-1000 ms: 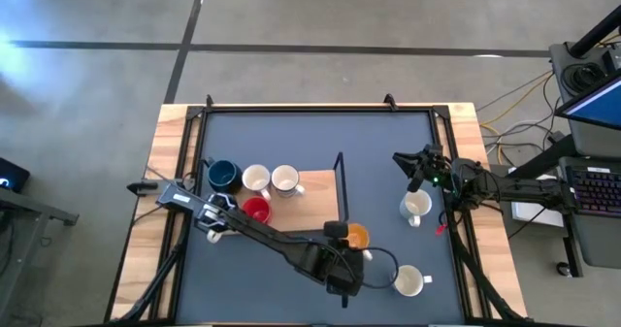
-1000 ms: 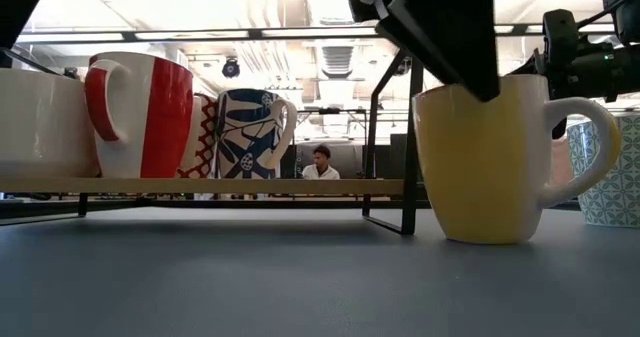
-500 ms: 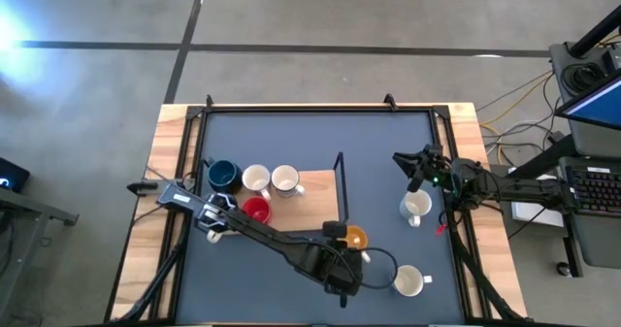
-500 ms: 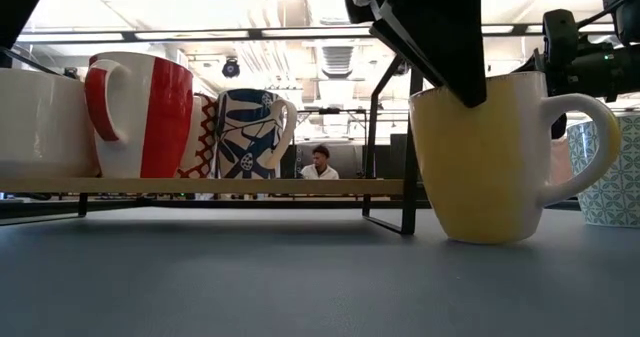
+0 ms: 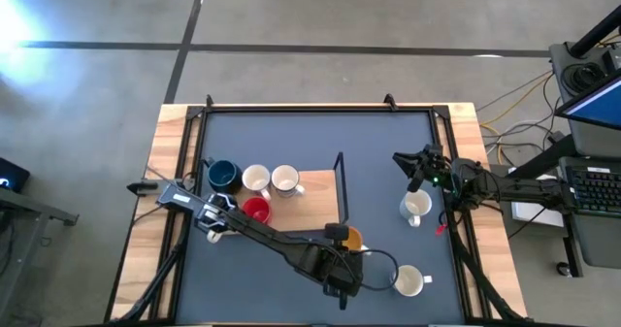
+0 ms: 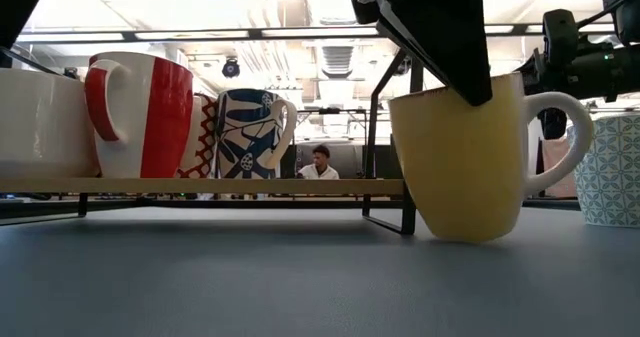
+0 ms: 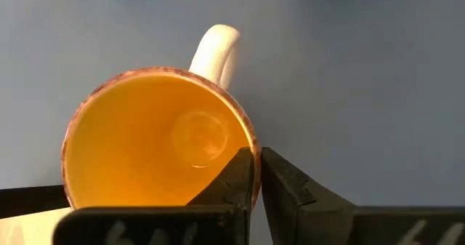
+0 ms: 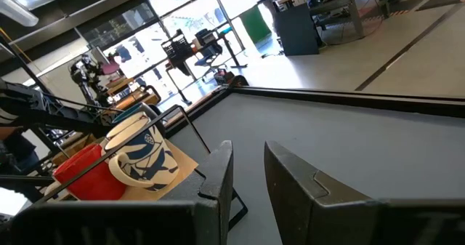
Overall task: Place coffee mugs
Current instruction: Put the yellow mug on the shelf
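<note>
On the dark tabletop (image 5: 378, 162) beside the wooden stand (image 5: 315, 193), the left gripper (image 7: 256, 174) is pinching the orange mug's (image 7: 156, 139) rim, tilting it, likely lifting it onto that stand next, while the right gripper (image 8: 245, 174) is waiting with fingers slightly parted.

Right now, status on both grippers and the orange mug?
Left gripper shut on orange mug rim, mug tilted beside the rack. Right gripper empty, idle above the table's right side. Rack post close behind the mug.

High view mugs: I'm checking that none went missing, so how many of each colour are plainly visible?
dark blue mug: 1
red mug: 1
orange mug: 1
white mugs: 4
Total: 7
</note>
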`<state>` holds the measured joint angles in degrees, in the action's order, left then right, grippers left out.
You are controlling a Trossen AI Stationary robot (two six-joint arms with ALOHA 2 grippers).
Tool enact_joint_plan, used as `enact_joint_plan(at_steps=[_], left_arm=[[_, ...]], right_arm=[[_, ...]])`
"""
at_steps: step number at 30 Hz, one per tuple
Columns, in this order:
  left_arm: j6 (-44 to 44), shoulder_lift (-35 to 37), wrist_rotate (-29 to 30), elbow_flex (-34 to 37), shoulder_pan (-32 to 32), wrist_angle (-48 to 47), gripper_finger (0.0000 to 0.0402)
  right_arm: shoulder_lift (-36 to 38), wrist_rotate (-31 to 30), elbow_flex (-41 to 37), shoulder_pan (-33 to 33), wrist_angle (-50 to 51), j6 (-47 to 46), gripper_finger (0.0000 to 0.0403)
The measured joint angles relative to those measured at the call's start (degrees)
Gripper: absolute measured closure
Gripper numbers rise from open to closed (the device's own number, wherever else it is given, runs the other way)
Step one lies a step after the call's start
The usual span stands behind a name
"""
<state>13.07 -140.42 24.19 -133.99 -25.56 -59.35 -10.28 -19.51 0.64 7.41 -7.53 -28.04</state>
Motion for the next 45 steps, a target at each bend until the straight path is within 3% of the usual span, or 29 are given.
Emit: enact_joint_plan(at_steps=[16, 24, 34, 39, 45], left_arm=[[3.1, 4.1, -5.2, -0.9, -2.5, -6.1, 0.04], [8.6, 7.6, -4.7, -0.9, -3.3, -16.4, 0.0401], [5.7, 10.0, -1.3, -0.7, -3.5, -30.4, 0.0401], [3.5, 14.9, -0.9, 5.4, -2.9, -30.1, 0.0401], [2.7, 25.2, -2.9, 21.1, -2.6, -20.3, 0.0401]], right_arm=[[0.0, 0.0, 0.0, 0.0, 0.0, 0.0, 0.0335], [0.0, 0.0, 0.0, 0.0, 0.0, 0.0, 0.0335], [0.0, 0.0, 0.0, 0.0, 0.0, 0.0, 0.0335], [0.0, 0.0, 0.0, 0.0, 0.0, 0.0, 0.0335], [0.0, 0.0, 0.0, 0.0, 0.0, 0.0, 0.0335]])
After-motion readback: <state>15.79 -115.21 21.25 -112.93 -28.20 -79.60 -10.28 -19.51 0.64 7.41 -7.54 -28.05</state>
